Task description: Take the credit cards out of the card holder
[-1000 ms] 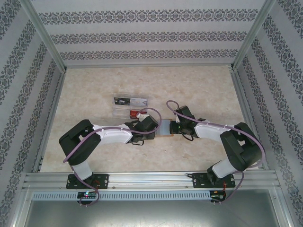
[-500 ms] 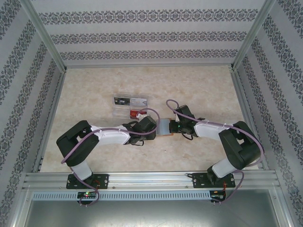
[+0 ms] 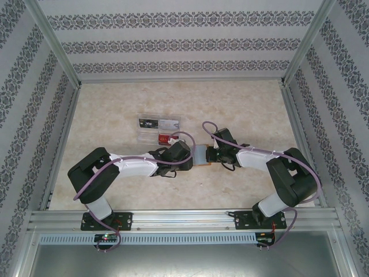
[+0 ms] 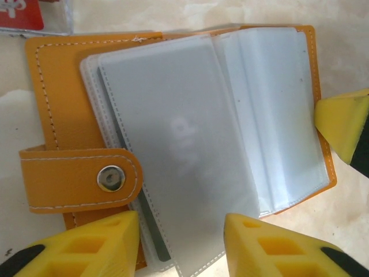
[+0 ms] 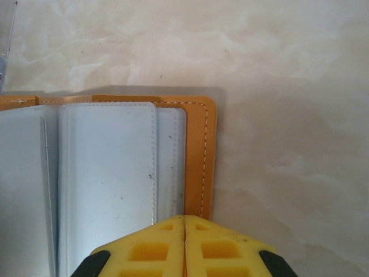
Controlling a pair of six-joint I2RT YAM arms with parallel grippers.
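two grippers meet over the card holder [image 3: 200, 156], which lies open on the marble-patterned table [image 3: 248, 109] between the two arms; the top view gives that layout, and a cluster of three cards [image 3: 159, 130] laid flat in two rows just behind and to the left of the holder, one dark, one grey, one red and white; at that range fingers and pockets are too small to read; the left wrist view gives the detail: an orange-tan cover with white stitching, a closing strap [image 4: 75, 179] with a round metal snap [image 4: 111, 178] lying over the left leaf, and a stack of frosted clear sleeves [image 4: 173, 144] fanned across the middle; a faint pale shape shows through the top sleeve, and whether a card sits inside cannot be told; the left gripper [image 4: 180, 225] is released, its yellow fingers standing apart on either side of that sleeve's lower edge with nothing pinched; a corner of the red card [image 4: 20, 14] sits at the upper left; the right wrist view shows the other leaf, grey-blue sleeves inside a rounded orange corner; the right gripper [image 5: 184, 231] is clenched, fingers pressed together with no gap, tip over the holder's near edge; in the left wrist view one of its yellow fingers touches the holder's right edge
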